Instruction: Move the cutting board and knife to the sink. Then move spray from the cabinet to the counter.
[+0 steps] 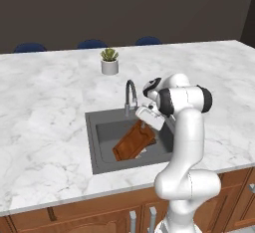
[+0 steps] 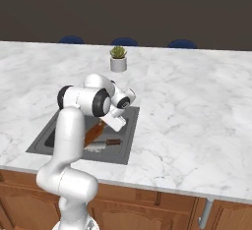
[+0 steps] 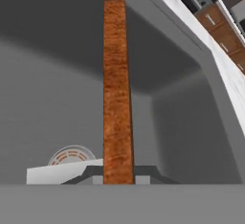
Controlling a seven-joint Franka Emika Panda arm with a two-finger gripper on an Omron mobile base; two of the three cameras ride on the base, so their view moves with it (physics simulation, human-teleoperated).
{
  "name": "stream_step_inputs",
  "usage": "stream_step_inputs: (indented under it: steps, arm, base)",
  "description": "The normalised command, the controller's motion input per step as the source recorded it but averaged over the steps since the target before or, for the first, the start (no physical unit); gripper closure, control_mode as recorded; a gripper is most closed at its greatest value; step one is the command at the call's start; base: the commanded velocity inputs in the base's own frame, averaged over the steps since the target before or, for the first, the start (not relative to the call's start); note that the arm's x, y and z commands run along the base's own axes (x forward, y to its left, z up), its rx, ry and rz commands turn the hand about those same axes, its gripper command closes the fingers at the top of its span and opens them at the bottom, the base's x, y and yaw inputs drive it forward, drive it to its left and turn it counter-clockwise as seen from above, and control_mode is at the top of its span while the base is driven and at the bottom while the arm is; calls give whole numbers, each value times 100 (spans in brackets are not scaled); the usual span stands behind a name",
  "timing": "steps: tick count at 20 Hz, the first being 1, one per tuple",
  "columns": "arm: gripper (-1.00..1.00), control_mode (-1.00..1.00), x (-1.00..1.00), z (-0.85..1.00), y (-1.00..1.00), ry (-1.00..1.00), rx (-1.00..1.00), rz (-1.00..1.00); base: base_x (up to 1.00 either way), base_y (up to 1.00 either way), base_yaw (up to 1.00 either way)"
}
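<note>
Down in the sink [image 1: 99,142] you've got the cutting board [image 1: 133,141] propped at a tilt, its top edge pinched by the closed fingers [image 1: 145,124]. It looks stiff and fairly light, so that thin edge is your handle. The knife [image 2: 105,144] lies flat beside it.

Cutting board [image 3: 117,94] seen edge-on as a narrow reddish-brown strip running from the end effector [image 3: 118,175] up into the grey sink [image 3: 191,122]. The finger tips [image 3: 93,173] sit against both faces of its near edge. Round drain [image 3: 72,156] lies left of the board. White table [image 3: 225,65] borders the sink's rim, upper right.
</note>
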Motion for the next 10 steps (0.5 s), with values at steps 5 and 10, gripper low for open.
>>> stream_step_inputs:
  steps: [5,10]
  arm:
    - [-100,-100,0,0,0,0,0,0]
    - [-100,-100,0,6,0,-11,0,2]
  base:
    - [0,0,0]
    - [0,0,0]
